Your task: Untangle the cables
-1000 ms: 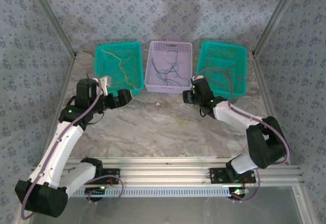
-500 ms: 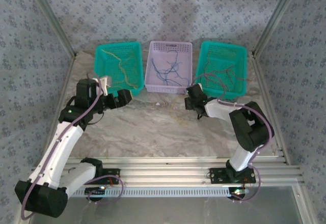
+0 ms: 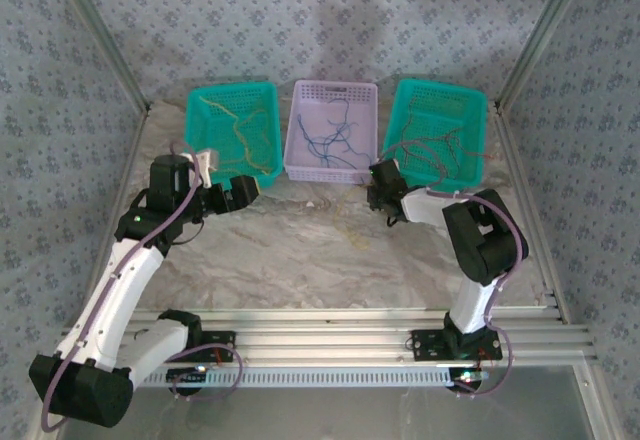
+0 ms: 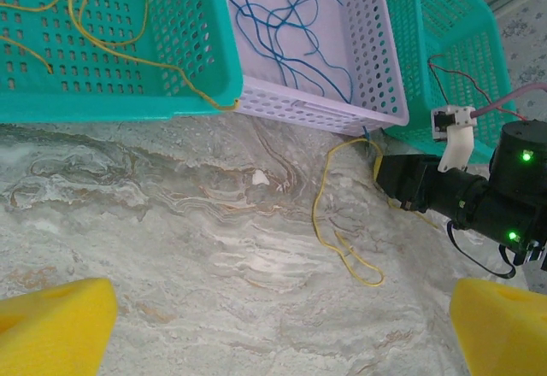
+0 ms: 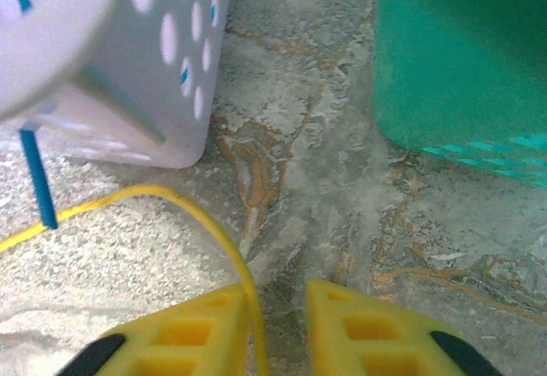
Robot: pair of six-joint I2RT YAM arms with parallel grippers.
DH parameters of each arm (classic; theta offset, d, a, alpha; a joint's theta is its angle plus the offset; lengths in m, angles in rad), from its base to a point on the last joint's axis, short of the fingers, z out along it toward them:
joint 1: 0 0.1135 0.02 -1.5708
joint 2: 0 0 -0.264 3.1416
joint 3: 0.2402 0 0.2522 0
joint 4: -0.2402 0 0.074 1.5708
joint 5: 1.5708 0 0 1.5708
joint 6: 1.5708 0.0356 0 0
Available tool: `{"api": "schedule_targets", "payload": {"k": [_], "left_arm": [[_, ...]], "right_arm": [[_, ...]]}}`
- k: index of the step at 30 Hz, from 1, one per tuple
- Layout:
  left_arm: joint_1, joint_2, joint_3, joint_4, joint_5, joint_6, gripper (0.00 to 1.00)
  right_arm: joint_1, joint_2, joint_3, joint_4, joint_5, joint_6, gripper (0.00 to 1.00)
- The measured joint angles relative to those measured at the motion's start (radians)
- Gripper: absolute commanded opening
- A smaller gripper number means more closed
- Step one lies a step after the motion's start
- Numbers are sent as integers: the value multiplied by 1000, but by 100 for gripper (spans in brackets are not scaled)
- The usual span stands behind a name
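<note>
Of the cables, one thin yellow one (image 4: 320,214) lies looped on the marble table in front of the purple basket (image 3: 300,165). In the right wrist view this yellow cable (image 5: 197,214) runs between the fingers of my right gripper (image 5: 278,325), against the left pad (image 5: 201,333); a gap still shows between the pads, so it is narrowly open. A blue cable end (image 5: 38,179) hangs beside the basket corner. My right gripper (image 3: 378,188) is low at the purple basket's front right corner. My left gripper (image 4: 278,333) is wide open and empty above the bare table, left of the loop.
The left teal basket (image 3: 195,150) holds yellow cables (image 3: 235,125), the purple one blue cables (image 3: 335,135), and the right teal basket (image 3: 478,165) red cables (image 3: 430,145). A metal rail (image 3: 330,335) bounds the table's near edge.
The right arm has folded in, bringing its gripper down to the gap by the purple basket's corner. Its jaws have narrowed around the yellow cable. The left arm has stayed still.
</note>
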Motion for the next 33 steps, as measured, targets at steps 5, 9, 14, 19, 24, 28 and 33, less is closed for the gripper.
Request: {"api": "schedule_targets", "payload": {"k": [5,9,14,19,24,28,33], "left_arm": [[0,0,0,0,-4,6,100],[0,0,0,0,-7,6,100],[0,0,0,0,-7,6,100],[0,-3,0,0,-11,6,100],[0,-25,0,-1,-34,6,100],[0,-43,-1,-4,-59,6,100],[0,-66,-5,-8,-86,6,100]], "right_arm": [[4,0,0,6,-19,2,6],[10,-10,-13,13,-34,7,0],[37,-66,-56,-6,-55,7,0],[81,-202,-81,-43,-74,6,0],[140,-371,-79,-76,-77,2,0],[202,-451,-5,-121,-77,-12,0],[239,-432,192,-158,-79,-40,0]]}}
